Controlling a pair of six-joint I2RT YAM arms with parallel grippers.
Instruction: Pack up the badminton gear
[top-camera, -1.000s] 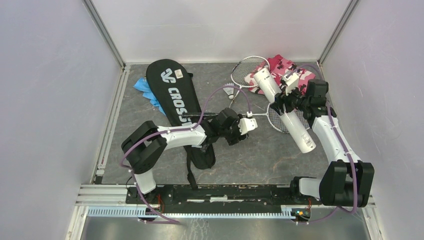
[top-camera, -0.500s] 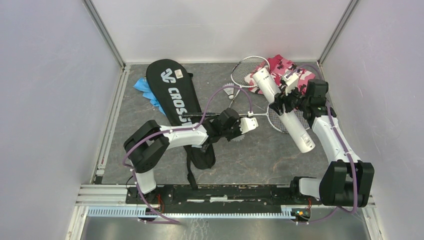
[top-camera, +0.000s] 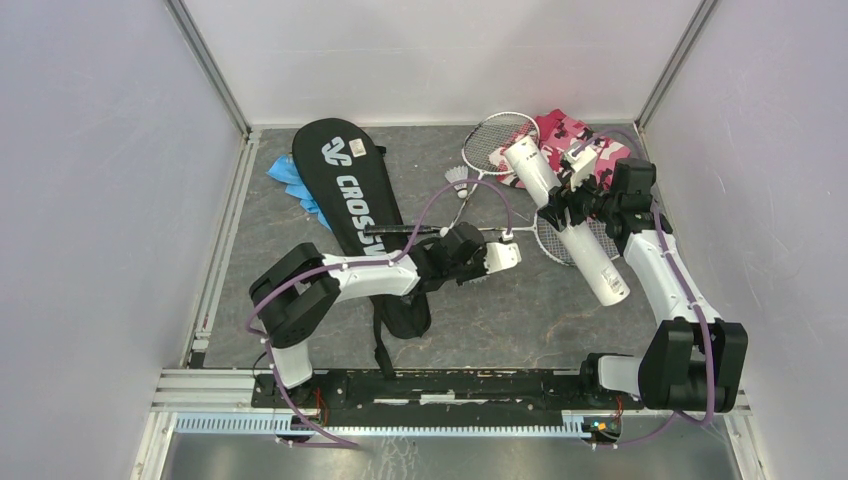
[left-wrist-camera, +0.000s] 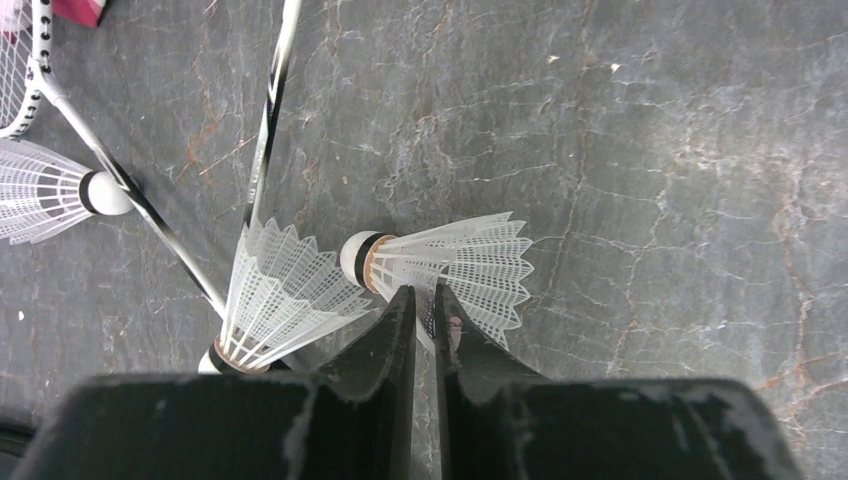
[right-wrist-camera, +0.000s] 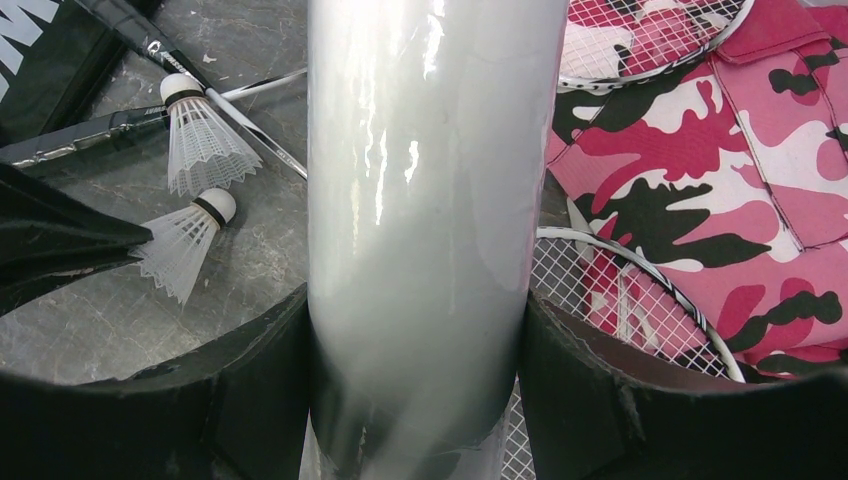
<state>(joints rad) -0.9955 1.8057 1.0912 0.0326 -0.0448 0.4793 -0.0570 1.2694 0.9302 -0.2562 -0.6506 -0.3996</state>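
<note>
Marbled tabletop (left-wrist-camera: 650, 150) — left jaws pinch feathery shuttlecock (left-wrist-camera: 470, 265), right jaws clasp (glossy) white tube (right-wrist-camera: 430, 200).

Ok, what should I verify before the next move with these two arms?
1. Left gripper on the shuttlecock: jaws nearly closed on its feather skirt, ok; firmness cannot tell.
2. Right gripper clamping the white tube: fingers on both sides, ok.
3. Tube end open to take shuttlecocks: cannot tell.
4. Space round the left fingers: not ok, a second shuttlecock lies close beside them.
5. Racket bag unzipped: cannot tell.
</note>
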